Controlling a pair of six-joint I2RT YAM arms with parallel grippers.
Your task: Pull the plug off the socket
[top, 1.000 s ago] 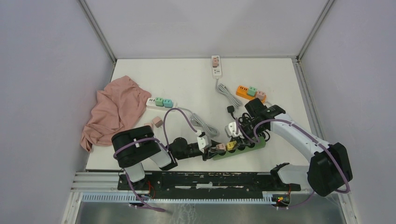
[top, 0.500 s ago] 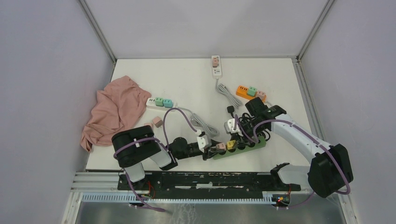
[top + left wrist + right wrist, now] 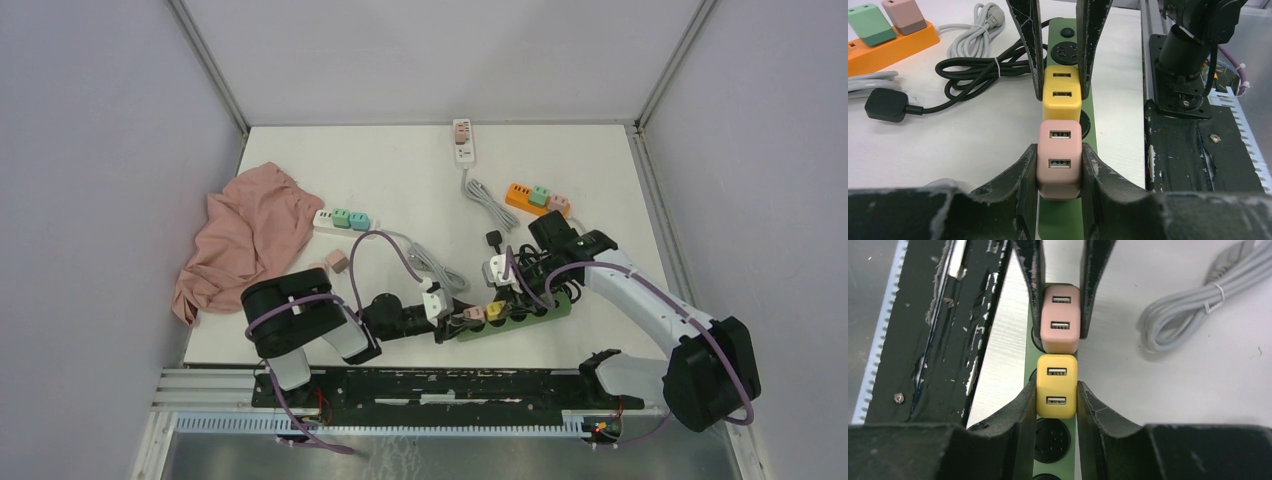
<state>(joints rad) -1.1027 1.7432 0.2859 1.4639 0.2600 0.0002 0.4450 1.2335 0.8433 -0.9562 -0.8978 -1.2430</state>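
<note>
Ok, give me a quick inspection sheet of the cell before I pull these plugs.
Surface: white table, no spills seen.
Job's things: green power strip carries pink plug and yellow plug side by side, both apparently seated.
Clutter: pink cloth, white strip with two green adapters, loose pink adapter, orange strip, far white strip.
Grippers: left gripper shut on pink plug; right gripper shut on yellow plug.
Cables: tied black cord; grey coil near the orange strip, another mid-table.
Surroundings: plain walls, rail at near edge.
</note>
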